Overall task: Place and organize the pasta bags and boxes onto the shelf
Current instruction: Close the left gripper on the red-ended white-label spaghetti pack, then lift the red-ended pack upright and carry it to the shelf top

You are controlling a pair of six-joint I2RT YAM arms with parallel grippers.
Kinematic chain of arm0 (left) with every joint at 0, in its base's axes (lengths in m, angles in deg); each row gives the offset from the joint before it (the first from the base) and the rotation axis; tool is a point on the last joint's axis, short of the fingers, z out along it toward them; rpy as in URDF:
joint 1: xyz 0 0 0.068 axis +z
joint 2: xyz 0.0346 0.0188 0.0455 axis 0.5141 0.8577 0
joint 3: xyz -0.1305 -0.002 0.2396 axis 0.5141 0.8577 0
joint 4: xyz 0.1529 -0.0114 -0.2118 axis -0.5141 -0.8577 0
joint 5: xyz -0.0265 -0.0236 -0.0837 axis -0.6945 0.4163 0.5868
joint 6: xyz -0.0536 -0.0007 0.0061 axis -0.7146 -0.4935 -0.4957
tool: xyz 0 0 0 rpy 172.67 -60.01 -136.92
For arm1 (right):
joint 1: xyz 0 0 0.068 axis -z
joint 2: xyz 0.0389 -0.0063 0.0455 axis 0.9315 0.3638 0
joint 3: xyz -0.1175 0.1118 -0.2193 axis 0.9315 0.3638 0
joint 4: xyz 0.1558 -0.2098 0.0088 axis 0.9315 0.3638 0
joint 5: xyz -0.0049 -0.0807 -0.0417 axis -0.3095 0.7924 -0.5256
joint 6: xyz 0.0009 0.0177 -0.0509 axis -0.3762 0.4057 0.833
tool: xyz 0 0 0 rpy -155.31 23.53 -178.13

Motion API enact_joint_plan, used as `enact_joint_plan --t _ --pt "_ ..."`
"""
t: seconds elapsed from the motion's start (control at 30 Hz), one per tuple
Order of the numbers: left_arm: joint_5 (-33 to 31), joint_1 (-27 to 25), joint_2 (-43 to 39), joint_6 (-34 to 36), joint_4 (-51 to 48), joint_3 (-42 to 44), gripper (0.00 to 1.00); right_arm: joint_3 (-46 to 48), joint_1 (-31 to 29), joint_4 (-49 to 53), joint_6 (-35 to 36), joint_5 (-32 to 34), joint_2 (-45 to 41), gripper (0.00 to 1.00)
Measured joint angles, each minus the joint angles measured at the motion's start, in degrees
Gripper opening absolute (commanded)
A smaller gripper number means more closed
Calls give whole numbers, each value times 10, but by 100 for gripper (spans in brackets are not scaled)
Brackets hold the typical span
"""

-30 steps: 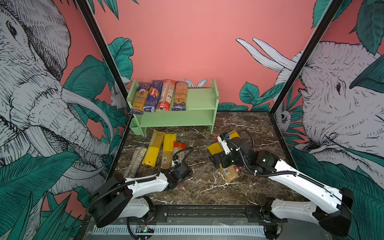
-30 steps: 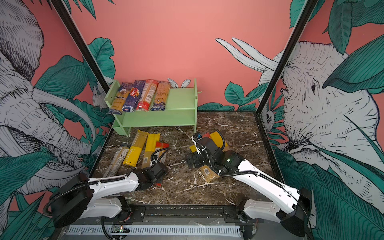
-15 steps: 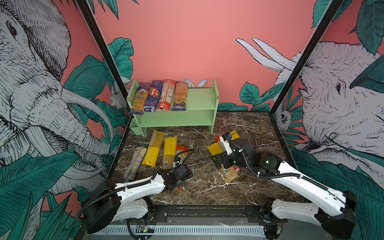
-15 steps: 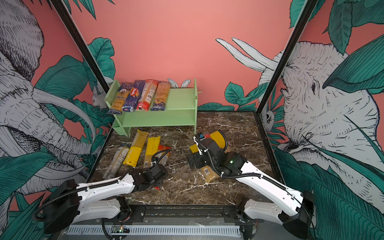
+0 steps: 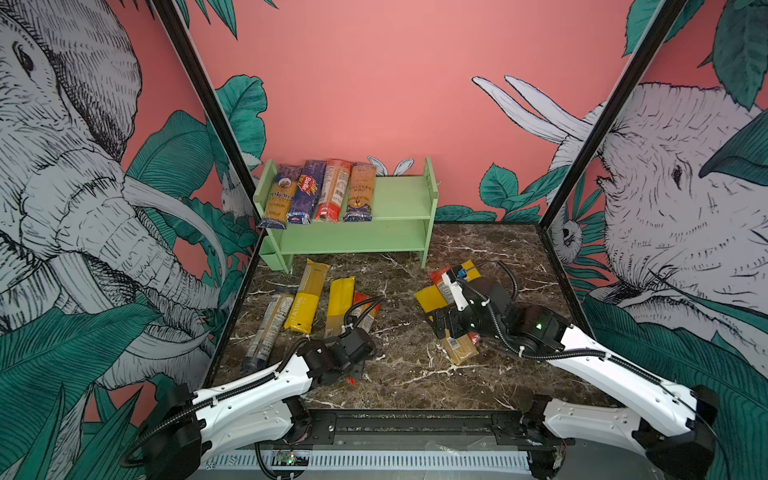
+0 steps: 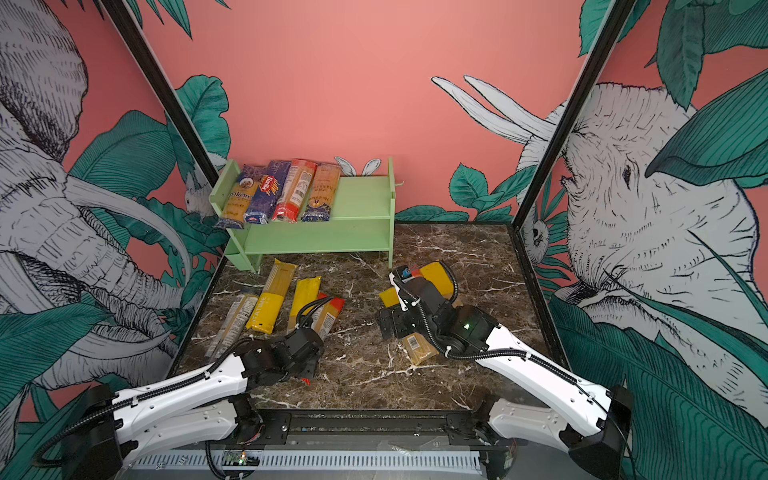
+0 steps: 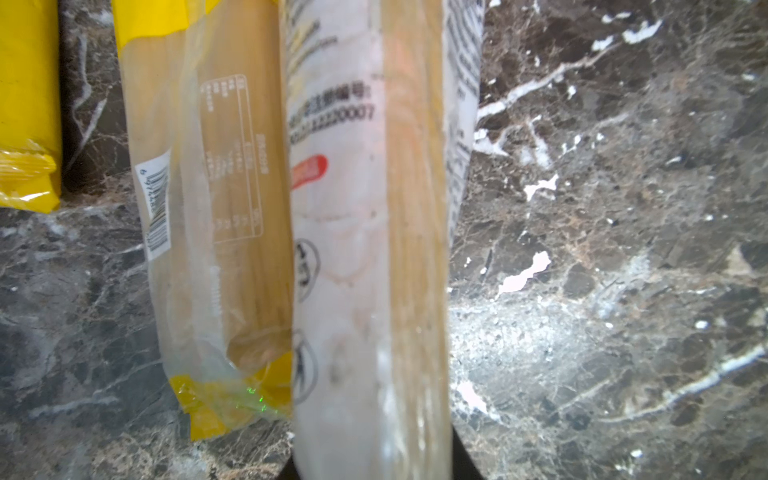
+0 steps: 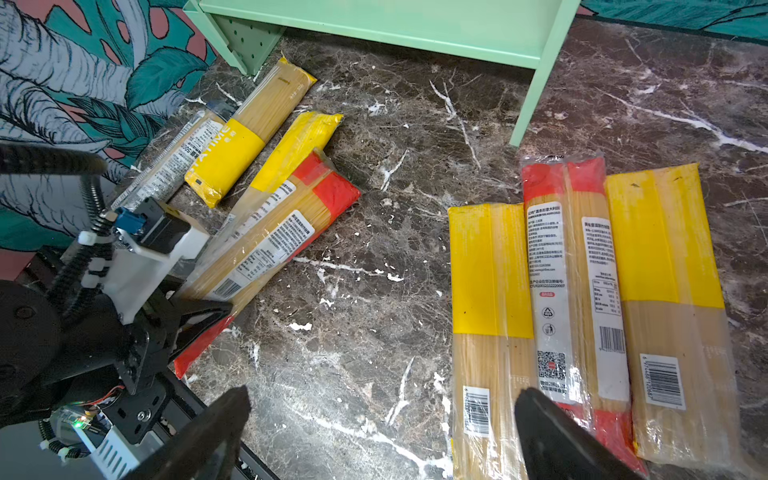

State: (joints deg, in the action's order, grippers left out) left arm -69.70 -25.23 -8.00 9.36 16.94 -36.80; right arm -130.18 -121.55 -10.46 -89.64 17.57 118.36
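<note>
The mint-green shelf [image 5: 390,208] [image 6: 361,203] stands at the back, with several pasta packs [image 5: 320,191] side by side on the left of its top tier. My left gripper [image 5: 353,370] [image 7: 374,473] is shut on the near end of a red-ended pasta pack [image 5: 366,309] [image 7: 365,249] [image 8: 266,245] and has raised that end off the marble floor. My right gripper [image 5: 442,326] [image 8: 380,432] hangs open over the near ends of three packs lying together: yellow [image 8: 490,282], red-ended [image 8: 569,266], yellow [image 8: 669,257].
Left of the held pack lie a yellow bag [image 5: 338,303], a yellow-banded pack [image 5: 305,303] and a dark-ended pack [image 5: 268,328]. The shelf's lower tier [image 5: 353,239] holds nothing. Painted side walls close in the marble floor [image 5: 407,365].
The left jaws have closed further onto the red-ended pack, and the left arm's elbow has sunk lower and nearer. The right arm has hardly moved.
</note>
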Motion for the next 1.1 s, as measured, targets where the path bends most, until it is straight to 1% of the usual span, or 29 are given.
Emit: enact_joint_plan --t 0.1,0.3,0.37,0.43,0.5,0.57,0.6,0.9,0.97,1.1 --pt "5 0 40 12 14 -15 33 0 0 2 0 2 -2 99" --pt "8 0 183 35 95 -99 33 1 0 11 0 6 -7 99" --pt "13 0 217 42 124 -113 32 3 0 17 -1 11 -17 99" --pt "18 0 242 47 146 -121 27 5 0 25 -1 17 -31 99" --pt "20 0 255 52 156 -125 16 6 0 28 -2 24 -44 99" --pt "21 0 261 57 159 -130 4 9 0 31 -2 29 -52 99" --pt "23 0 263 60 162 -132 0 11 0 33 -2 32 -54 99" --pt "29 0 261 76 159 -137 0 13 0 38 -2 42 -47 99" --pt "33 0 250 82 155 -134 0 13 0 38 -2 43 -44 99" --pt "33 0 198 97 132 -118 0 13 0 38 -2 43 -39 99"
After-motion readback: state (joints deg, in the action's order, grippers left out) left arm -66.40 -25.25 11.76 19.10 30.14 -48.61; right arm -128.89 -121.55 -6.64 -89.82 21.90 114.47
